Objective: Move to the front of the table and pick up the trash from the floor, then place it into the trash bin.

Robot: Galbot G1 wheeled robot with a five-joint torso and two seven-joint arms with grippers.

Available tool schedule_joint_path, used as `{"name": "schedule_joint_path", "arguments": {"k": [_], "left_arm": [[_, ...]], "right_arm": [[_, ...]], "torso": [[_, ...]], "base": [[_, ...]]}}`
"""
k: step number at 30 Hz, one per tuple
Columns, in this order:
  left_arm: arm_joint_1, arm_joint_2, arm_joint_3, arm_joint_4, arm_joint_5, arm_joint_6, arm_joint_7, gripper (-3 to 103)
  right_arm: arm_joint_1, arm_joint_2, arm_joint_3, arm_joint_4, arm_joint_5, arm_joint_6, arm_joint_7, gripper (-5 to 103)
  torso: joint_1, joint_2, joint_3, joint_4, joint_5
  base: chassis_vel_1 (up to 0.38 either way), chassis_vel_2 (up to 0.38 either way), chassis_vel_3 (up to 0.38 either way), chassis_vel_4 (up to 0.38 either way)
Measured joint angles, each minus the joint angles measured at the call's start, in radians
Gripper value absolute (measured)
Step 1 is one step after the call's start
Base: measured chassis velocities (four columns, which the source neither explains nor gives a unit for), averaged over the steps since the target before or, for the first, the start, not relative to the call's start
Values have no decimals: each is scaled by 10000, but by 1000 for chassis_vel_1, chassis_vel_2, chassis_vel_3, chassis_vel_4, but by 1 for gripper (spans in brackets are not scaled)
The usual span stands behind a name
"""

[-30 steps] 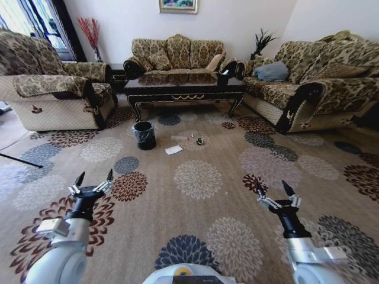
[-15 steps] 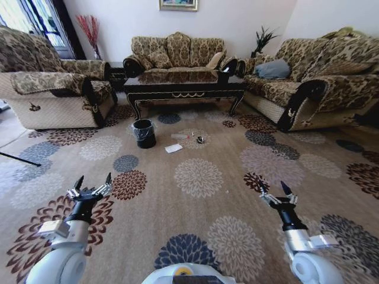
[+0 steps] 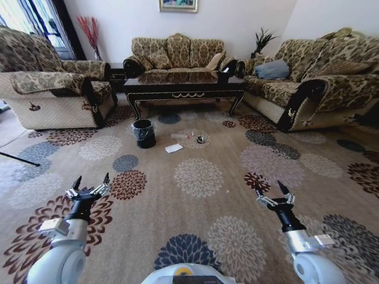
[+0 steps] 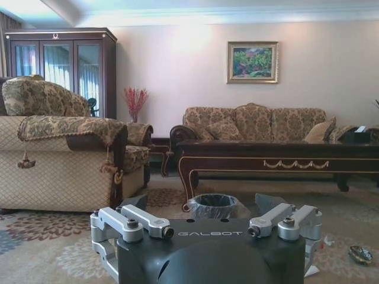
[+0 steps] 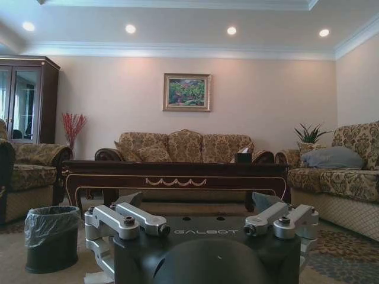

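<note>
One dark wooden table with gold trim stands in the middle of the seating, and one black trash bin with a plastic liner sits on the carpet in front of it. Three patterned sofas ring the table: one at the left, one against the back wall and one at the right. Three pieces of trash lie on the floor near the bin: one white paper square, one clear bottle and one small dark object. One framed picture hangs on the wall. Two grippers, the left gripper and the right gripper, hang over the carpet, both with fingers spread.
</note>
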Motion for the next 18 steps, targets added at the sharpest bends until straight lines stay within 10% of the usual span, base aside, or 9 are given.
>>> {"name": "schedule_joint_path", "arguments": {"k": [18], "left_arm": [[-198, 184, -122, -264, -275, -743, 110, 100]], "right_arm": [[-125, 207, -150, -184, -109, 271, -49, 100]], "torso": [[-1, 0, 59, -1, 2]], "base": [[0, 0, 0, 0]]}}
